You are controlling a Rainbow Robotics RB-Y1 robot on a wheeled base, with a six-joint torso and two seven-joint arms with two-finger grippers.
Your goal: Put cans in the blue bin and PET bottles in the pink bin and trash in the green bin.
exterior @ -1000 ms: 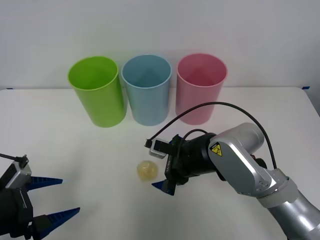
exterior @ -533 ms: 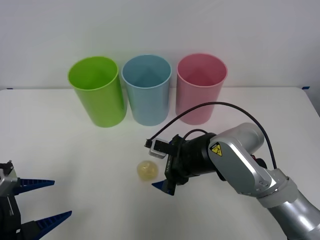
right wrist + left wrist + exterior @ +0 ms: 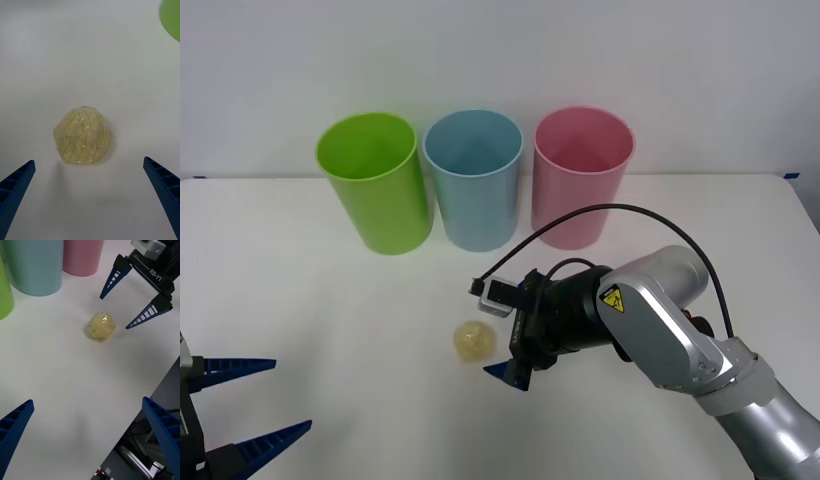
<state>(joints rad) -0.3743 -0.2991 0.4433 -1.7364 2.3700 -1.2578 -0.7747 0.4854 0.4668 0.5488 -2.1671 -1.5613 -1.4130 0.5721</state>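
table bare round trash, bins well behind

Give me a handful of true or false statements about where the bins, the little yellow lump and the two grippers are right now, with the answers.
1. The small pale yellowish wrinkly lump of trash lies on the white table. True.
2. The right gripper is shut on the trash. False: it is open, with the lump just ahead of its tips and untouched.
3. The tall light-blue plastic bin stands between the tall lime-green plastic bin and the tall pink plastic bin. True.
4. The trash is already inside the green bin. False: it sits on the table, in front of the bins.
5. The left gripper is open, low at the robot's left, away from the trash. True.
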